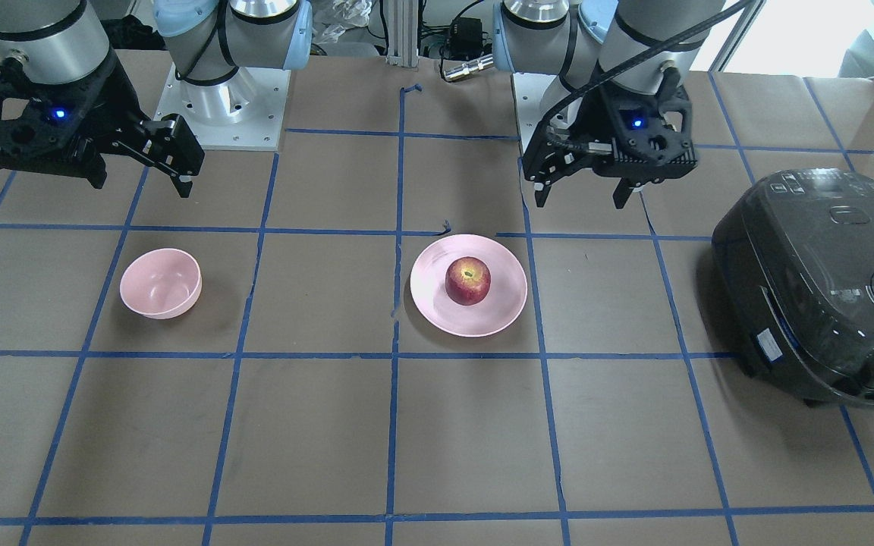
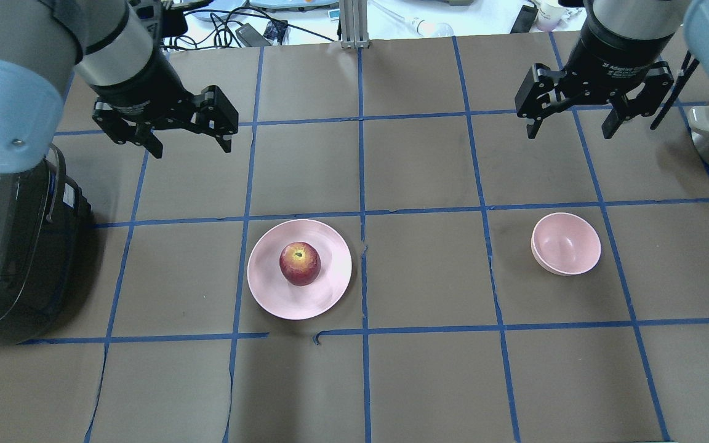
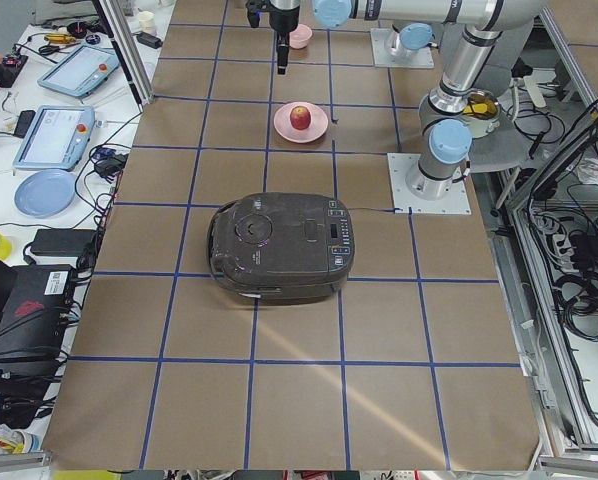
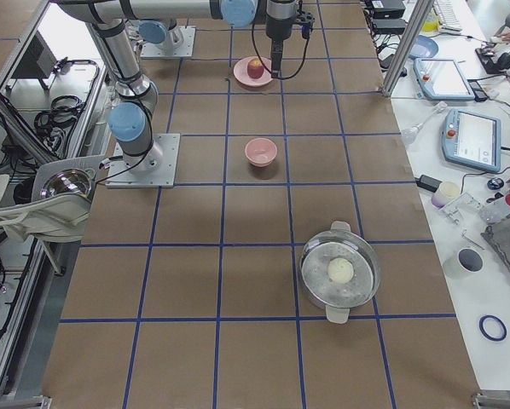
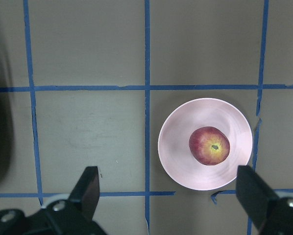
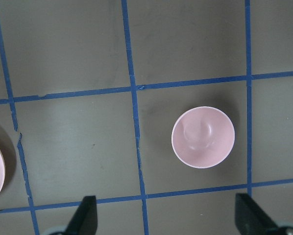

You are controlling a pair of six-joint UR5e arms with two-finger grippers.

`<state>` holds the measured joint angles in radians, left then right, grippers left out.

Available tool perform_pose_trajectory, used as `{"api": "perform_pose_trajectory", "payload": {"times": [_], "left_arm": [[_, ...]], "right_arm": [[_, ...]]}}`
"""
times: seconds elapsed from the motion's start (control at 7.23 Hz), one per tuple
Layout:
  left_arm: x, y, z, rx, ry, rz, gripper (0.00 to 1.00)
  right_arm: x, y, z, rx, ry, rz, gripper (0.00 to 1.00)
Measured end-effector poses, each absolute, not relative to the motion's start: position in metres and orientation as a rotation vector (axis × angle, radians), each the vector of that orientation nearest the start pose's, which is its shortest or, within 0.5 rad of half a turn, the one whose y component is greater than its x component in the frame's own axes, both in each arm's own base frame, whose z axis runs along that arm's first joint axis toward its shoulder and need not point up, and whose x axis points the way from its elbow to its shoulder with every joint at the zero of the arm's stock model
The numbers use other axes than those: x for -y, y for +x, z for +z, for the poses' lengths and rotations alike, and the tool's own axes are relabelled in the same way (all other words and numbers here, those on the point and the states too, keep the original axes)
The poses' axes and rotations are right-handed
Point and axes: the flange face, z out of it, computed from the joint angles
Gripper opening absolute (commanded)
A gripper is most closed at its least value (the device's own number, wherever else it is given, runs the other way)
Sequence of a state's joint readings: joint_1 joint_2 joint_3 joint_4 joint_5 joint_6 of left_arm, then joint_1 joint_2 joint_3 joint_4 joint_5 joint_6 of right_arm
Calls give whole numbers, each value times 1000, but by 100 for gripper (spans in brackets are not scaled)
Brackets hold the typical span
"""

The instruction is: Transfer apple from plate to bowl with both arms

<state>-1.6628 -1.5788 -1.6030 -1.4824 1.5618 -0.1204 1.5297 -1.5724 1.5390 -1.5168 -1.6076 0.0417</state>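
Pick-up not yet begun on your tabletop (image 2: 428,381). The dark cooker (image 2: 10,246) sits outside the left fingers (image 2: 219,117), likely clear of the path. The plate (image 2: 324,289) lies below and a little aside of those spread fingers. The bowl (image 2: 567,243) lies below the right fingers (image 2: 528,104), equally spread. The apple (image 2: 299,263) rests mid-plate, awaiting a left descent.

The left arm (image 2: 111,46) and the right arm (image 2: 628,15) both point their wrists straight down. The left claw (image 2: 191,146) hangs with its black fingers (image 5: 87,188) spread wide, gripping nothing; the right claw (image 2: 570,130) hangs the same way, spread and bare, well apart from its twin.
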Motion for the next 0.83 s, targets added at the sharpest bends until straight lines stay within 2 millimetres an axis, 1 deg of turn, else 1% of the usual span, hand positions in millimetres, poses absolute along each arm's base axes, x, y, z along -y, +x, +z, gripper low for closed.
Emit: {"api": "perform_pose_trajectory", "payload": {"times": [0.14,0.41,0.55,0.69,0.83], "left_arm": [[489,-200,456,-3141,-57,-13,100],[493,-231,410,-3115,-83,107,100],[493,-246,383,-3106,-103,142,100],[492,-258,355,-3098,-119,162,100],[489,-266,329,-3089,-110,180,100]], "right_arm": [[494,109,499,-3176,132,36,100],[494,107,498,-3190,134,38,100],[494,105,499,-3200,137,34,100],[496,102,499,-3205,146,25,100],[501,92,496,-3207,185,24,100]]}}
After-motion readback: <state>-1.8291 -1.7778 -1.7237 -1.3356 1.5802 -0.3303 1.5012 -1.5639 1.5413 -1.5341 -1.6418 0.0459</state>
